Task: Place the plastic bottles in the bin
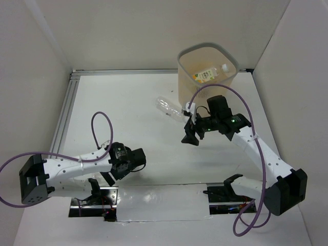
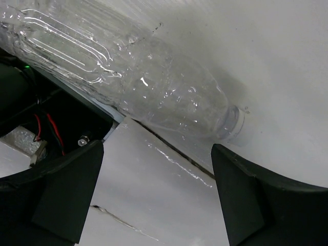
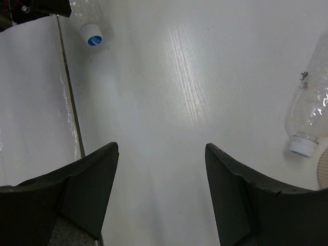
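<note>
A white table (image 1: 128, 102) walled on three sides carries the beige bin (image 1: 185, 77) at its far right corner. The right arm (image 1: 256, 148) reaches in front of the bin, and its purple cable (image 1: 241, 97) loops across the bin's lower wall in the top view. A shiny strip (image 1: 159, 202) runs along the near edge between the two arm bases.

Inside the bin lies a labelled bottle (image 1: 207, 75) with a yellow-green wrapper and a white cap.

A clear bottle (image 1: 168, 107) lies on its side on the table just left of the bin, white cap toward the bin's perforated foot. The right gripper (image 3: 161, 195) hangs over bare table near it, jaws spread wide with nothing between them.

A blue-capped bottle (image 3: 88, 25) lies on the table near the strip's seam, well apart from the right gripper.

The left gripper (image 2: 156, 197) is low over the near left of the table, jaws fully apart and holding nothing. Just beyond its fingertips a crinkled bottle (image 2: 154, 87) lies on its side across the seam, next to black hardware with red wires (image 2: 51, 130). Whether this is the blue-capped one cannot be told.
</note>
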Controlling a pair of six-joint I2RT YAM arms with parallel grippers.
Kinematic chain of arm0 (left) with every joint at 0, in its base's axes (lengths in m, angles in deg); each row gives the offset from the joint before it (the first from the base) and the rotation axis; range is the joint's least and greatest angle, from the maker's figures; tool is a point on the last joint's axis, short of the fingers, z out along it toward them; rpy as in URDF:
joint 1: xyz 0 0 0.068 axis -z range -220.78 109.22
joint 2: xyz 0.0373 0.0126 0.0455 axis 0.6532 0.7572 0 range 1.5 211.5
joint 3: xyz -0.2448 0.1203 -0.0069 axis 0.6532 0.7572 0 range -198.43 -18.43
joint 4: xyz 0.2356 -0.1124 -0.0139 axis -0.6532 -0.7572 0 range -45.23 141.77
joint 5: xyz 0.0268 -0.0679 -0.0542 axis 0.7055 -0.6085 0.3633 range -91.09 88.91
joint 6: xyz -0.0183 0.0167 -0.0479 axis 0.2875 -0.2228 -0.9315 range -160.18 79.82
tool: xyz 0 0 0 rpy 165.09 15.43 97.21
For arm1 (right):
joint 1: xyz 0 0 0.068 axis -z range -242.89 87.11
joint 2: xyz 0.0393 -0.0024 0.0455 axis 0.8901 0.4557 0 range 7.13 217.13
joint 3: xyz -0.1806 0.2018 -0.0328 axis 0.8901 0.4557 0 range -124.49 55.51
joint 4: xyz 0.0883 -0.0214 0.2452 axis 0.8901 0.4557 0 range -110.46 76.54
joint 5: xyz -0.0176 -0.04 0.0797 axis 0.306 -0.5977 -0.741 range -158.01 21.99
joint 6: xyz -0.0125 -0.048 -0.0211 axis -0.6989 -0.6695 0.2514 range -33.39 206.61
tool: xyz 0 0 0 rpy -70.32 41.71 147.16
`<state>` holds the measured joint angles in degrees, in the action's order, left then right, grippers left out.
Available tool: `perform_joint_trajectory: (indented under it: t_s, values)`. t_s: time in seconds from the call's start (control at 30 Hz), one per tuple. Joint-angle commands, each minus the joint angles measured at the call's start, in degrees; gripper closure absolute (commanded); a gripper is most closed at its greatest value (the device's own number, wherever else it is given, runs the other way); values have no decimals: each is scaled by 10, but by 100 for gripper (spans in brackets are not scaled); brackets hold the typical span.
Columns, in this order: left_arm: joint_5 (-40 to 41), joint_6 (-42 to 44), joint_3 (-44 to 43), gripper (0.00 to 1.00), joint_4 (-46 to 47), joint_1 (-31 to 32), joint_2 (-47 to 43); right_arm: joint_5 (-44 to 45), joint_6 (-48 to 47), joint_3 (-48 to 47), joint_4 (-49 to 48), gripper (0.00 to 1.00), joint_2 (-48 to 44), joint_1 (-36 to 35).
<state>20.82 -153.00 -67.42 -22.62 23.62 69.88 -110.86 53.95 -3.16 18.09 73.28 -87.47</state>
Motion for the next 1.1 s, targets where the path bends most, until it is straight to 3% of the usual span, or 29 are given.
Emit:
perform_joint_trajectory:
  t_s: [0.0,0.13,0.23,0.53,0.77,1.07]
  values:
    - [20,-494,22,1,16,-19,-9,-14,-16,10,-17,24,-34,8]
    - [36,-529,62,1,74,-34,-26,-32,-29,24,-11,24,-39,31]
    - [52,-466,67,1,129,-79,-38,-38,-35,36,-5,24,-39,43]
    - [68,-387,71,1,184,-119,-30,-45,-35,52,-5,24,-34,53]
    - [75,-362,58,1,184,-165,-40,-50,-41,64,-5,24,-29,65]
    - [45,-362,87,1,189,-170,-39,-61,-58,64,0,24,-7,83]
